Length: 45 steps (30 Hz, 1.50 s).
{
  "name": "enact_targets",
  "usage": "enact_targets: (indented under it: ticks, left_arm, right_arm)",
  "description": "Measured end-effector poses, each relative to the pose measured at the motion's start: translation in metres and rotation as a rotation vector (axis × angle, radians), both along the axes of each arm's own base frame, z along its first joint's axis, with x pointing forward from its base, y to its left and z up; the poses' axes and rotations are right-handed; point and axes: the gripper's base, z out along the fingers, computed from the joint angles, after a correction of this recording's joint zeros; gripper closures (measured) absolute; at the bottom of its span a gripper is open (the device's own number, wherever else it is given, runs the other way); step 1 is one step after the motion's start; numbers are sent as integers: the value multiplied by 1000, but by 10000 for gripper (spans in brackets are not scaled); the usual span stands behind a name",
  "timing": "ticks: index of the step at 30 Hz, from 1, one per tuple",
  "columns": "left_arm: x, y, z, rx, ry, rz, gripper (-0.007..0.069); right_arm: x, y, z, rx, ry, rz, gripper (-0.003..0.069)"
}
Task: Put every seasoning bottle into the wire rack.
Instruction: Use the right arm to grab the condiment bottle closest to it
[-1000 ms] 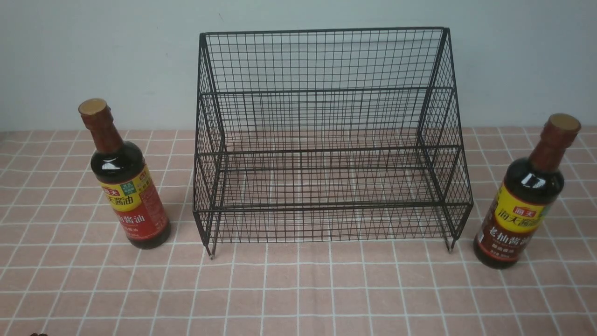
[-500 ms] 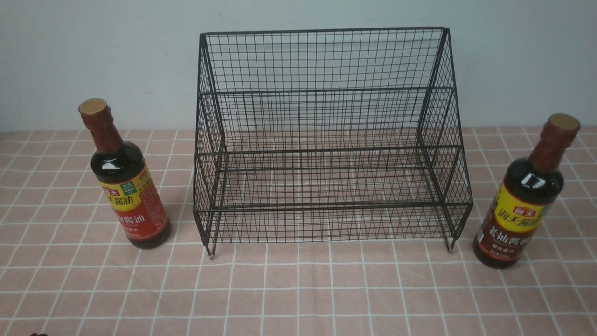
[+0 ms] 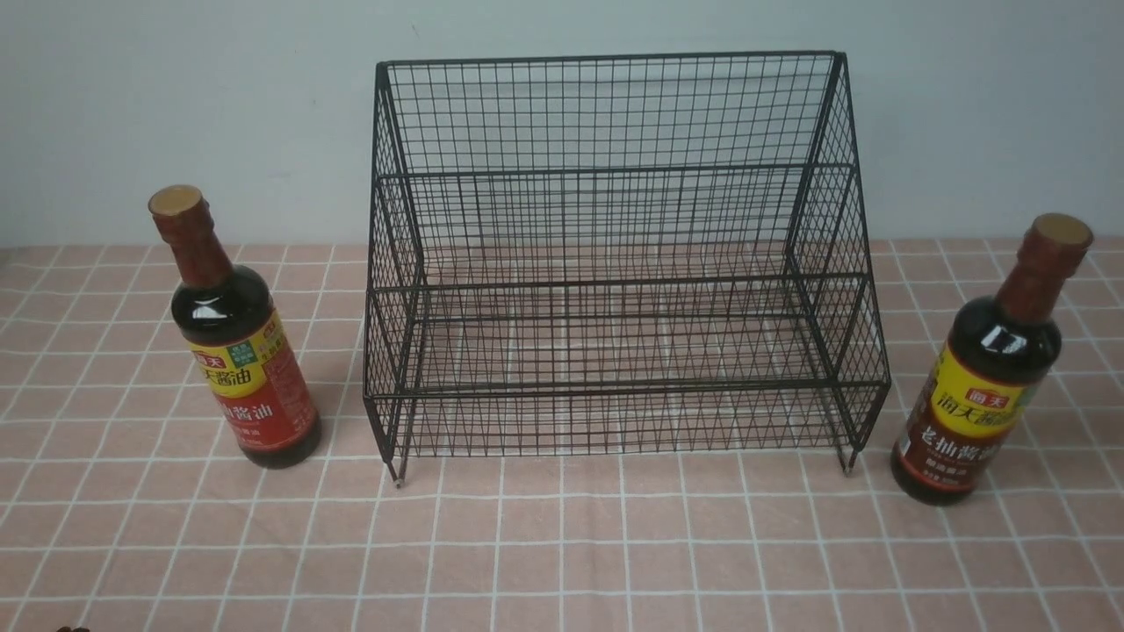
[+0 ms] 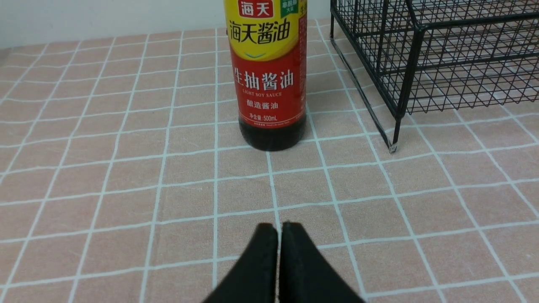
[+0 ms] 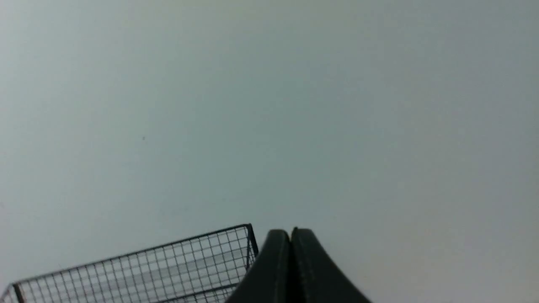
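Note:
The black wire rack (image 3: 615, 263) stands in the middle of the table with nothing in it. A seasoning bottle with a yellow-and-red label (image 3: 241, 351) stands upright to its left. A second seasoning bottle with a yellow-and-brown label (image 3: 983, 386) stands upright to its right. Neither gripper shows in the front view. In the left wrist view my left gripper (image 4: 279, 227) is shut and empty, low over the cloth, a short way in front of the red-label bottle (image 4: 267, 80). My right gripper (image 5: 290, 232) is shut and empty, pointed at the wall above the rack's top corner (image 5: 248, 229).
A pink checked tablecloth (image 3: 562, 544) covers the table. A plain pale wall (image 3: 176, 105) rises just behind the rack. The rack's front left leg (image 4: 393, 143) stands on the cloth a little to the side of the red-label bottle.

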Motion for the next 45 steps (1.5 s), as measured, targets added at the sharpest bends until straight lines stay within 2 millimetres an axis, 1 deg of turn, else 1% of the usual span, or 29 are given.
enact_targets:
  ticks: [2,3,4,5,6,8,10,11,12,13,14,15,18,19,20,21,22,25,27,28,30,31,32,36,40,42,43,45]
  left_arm:
    - [0,0,0,0,0,0,631]
    - [0,0,0,0,0,0,631]
    - [0,0,0,0,0,0,631]
    - [0,0,0,0,0,0,631]
    - [0,0,0,0,0,0,631]
    - [0,0,0,0,0,0,631]
    - [0,0,0,0,0,0,631]
    - [0,0,0,0,0,0,631]
    - [0,0,0,0,0,0,631]
    - [0,0,0,0,0,0,631]
    - [0,0,0,0,0,0,631]
    - [0,0,0,0,0,0,631]
    - [0,0,0,0,0,0,631]
    - [0,0,0,0,0,0,631]
    - [0,0,0,0,0,0,631]
    - [0,0,0,0,0,0,631]
    - [0,0,0,0,0,0,631]
    - [0,0,0,0,0,0,631]
    - [0,0,0,0,0,0,631]
    - [0,0,0,0,0,0,631]
    - [0,0,0,0,0,0,631]
    - [0,0,0,0,0,0,631]
    - [0,0,0,0,0,0,631]
    - [0,0,0,0,0,0,631]
    - [0,0,0,0,0,0,631]
    - [0,0,0,0,0,0,631]
    - [0,0,0,0,0,0,631]
    - [0,0,0,0,0,0,631]
  right_arm:
    - [17,1,8,-47,37,-1,630]
    - [19,1,8,-47,41,-1,627]
    - [30,1,13,-67,53,1,601]
    - [46,2,15,-87,72,7,558]
    - [48,2,15,-87,73,7,552]
    - [73,5,17,-119,82,27,452]
    - [90,7,15,-134,89,47,390]
    - [92,7,16,-135,93,49,382]
    - [101,8,14,-135,98,61,344]
    - [121,11,10,-140,105,94,266]
    - [124,11,9,-140,108,99,256]
    - [142,15,5,-139,132,125,211]
    - [156,20,-3,-147,163,150,185]
    - [162,21,-10,-148,191,160,181]
    - [163,22,-10,-149,193,162,179]
    - [168,23,-19,-150,229,171,176]
    - [171,24,-24,-153,248,174,176]
    - [176,24,-34,-159,286,181,189]
    - [178,25,-39,-171,306,183,219]
    - [180,25,-42,-183,318,183,246]
    - [183,24,-50,-208,349,176,321]
    - [185,24,-54,-225,366,173,378]
    - [185,24,-54,-233,364,173,390]
    - [188,24,-53,-272,359,169,389]
    - [190,25,-40,-351,390,176,391]
    - [192,23,-17,-383,392,161,391]
    - [193,23,-12,-381,382,159,391]
    - [197,24,29,-382,283,146,391]
